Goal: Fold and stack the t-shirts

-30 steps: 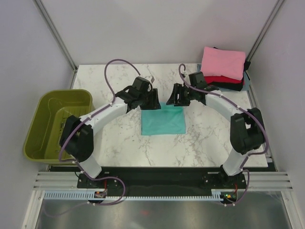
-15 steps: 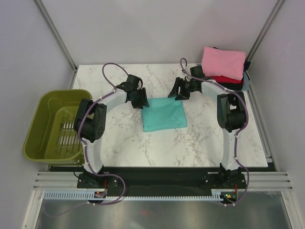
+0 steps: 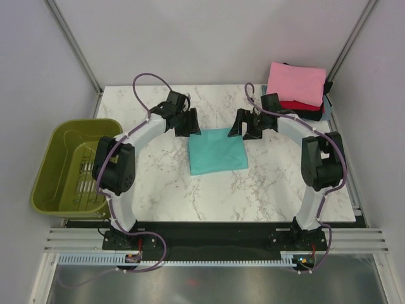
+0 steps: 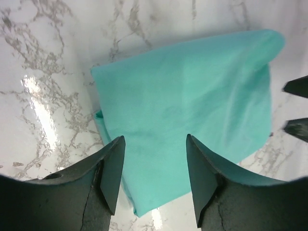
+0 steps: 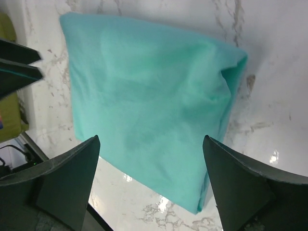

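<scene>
A teal t-shirt [image 3: 217,151] lies folded into a flat rectangle on the marble table [image 3: 158,190]. My left gripper [image 3: 190,123] hovers just off its far left corner, open and empty, looking down at the cloth [image 4: 192,91]. My right gripper [image 3: 243,125] hangs off the far right corner with its jaws wide apart and nothing between them, the same shirt [image 5: 144,91] below it. At the back right sits a stack of folded t-shirts, with pink [image 3: 296,82] on top, red [image 3: 299,106] under it and a grey-blue edge [image 3: 326,106] showing.
An olive-green plastic basket [image 3: 60,166] stands off the table's left edge. Metal frame posts [image 3: 76,44] rise at both back corners. The right gripper's fingertips [image 4: 296,86] show at the right edge of the left wrist view.
Both grippers have drawn back from the teal shirt's far edge and apart from each other. The right jaws have spread wider. The shirt has shifted slightly towards the back.
</scene>
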